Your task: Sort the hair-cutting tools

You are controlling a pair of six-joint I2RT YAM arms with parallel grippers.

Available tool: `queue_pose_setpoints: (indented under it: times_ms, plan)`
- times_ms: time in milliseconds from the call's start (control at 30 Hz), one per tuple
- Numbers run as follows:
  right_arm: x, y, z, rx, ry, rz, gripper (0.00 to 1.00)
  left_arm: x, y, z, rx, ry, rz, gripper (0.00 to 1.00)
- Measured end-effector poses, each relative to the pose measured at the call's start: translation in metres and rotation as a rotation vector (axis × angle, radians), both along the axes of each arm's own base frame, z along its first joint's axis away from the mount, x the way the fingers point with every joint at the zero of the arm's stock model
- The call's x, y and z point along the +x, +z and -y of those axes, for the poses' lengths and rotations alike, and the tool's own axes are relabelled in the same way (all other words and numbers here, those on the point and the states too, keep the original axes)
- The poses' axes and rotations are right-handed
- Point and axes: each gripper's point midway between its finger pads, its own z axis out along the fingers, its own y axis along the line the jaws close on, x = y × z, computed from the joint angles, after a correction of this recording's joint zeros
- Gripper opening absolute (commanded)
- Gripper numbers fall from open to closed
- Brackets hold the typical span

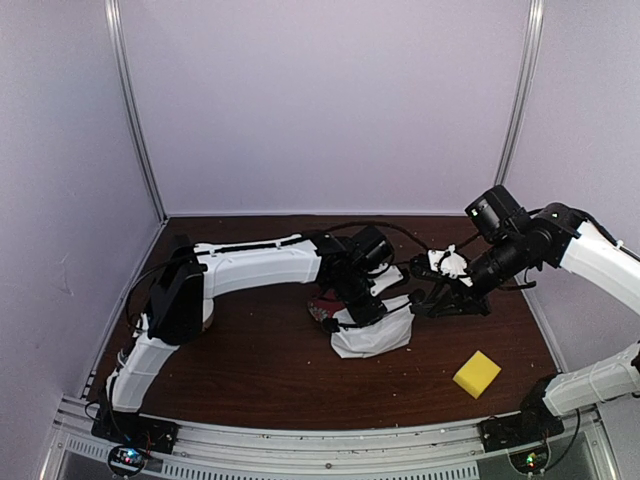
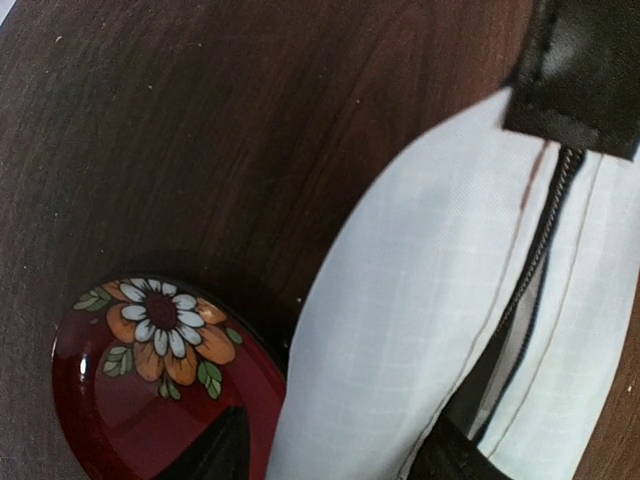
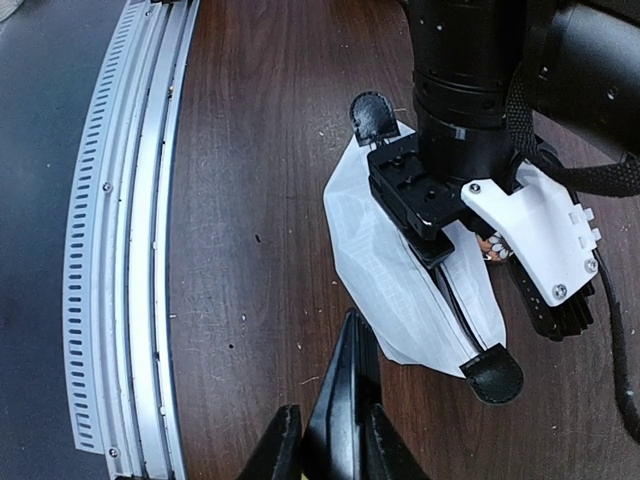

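Note:
A white zip pouch (image 1: 375, 338) lies mid-table, partly over the red patterned plate (image 1: 322, 305). My left gripper (image 1: 365, 310) is part open around one wall of the pouch (image 2: 420, 280), one finger over the plate (image 2: 150, 400) and the other in the zip opening. My right gripper (image 1: 432, 297) hovers just right of the pouch and is shut on a slim black tool (image 3: 345, 390), seemingly the electric clipper, whose tip points at the pouch (image 3: 400, 290). The scissors and the attachment block are out of view.
A yellow sponge (image 1: 477, 374) lies at the front right. The metal rail of the table's near edge (image 3: 120, 250) runs down the left of the right wrist view. The left arm (image 1: 250, 265) stretches across the table's middle.

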Motion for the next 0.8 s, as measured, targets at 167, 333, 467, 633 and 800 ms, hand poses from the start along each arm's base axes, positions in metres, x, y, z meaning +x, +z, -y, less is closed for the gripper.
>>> queue_pose_setpoints:
  times_ms: [167, 333, 467, 633, 800]
  plan:
    - [-0.001, 0.0, 0.0, 0.005, -0.006, -0.009, 0.2, 0.005, -0.005, 0.002, 0.007, 0.012, 0.012, 0.59]
    - [-0.001, 0.0, 0.0, 0.006, -0.006, -0.01, 0.2, 0.01, -0.007, -0.002, 0.037, 0.035, 0.053, 0.56]
    - [-0.001, 0.0, 0.0, 0.006, -0.006, -0.01, 0.2, 0.016, -0.006, -0.01, 0.065, 0.062, 0.1, 0.52]
    - [-0.001, 0.0, -0.001, 0.008, -0.004, -0.013, 0.21, 0.017, 0.009, -0.021, 0.076, 0.07, 0.148, 0.41]
    - [-0.001, -0.003, -0.003, 0.005, -0.002, -0.029, 0.21, 0.02, 0.025, -0.019, 0.046, 0.066, 0.179, 0.27]
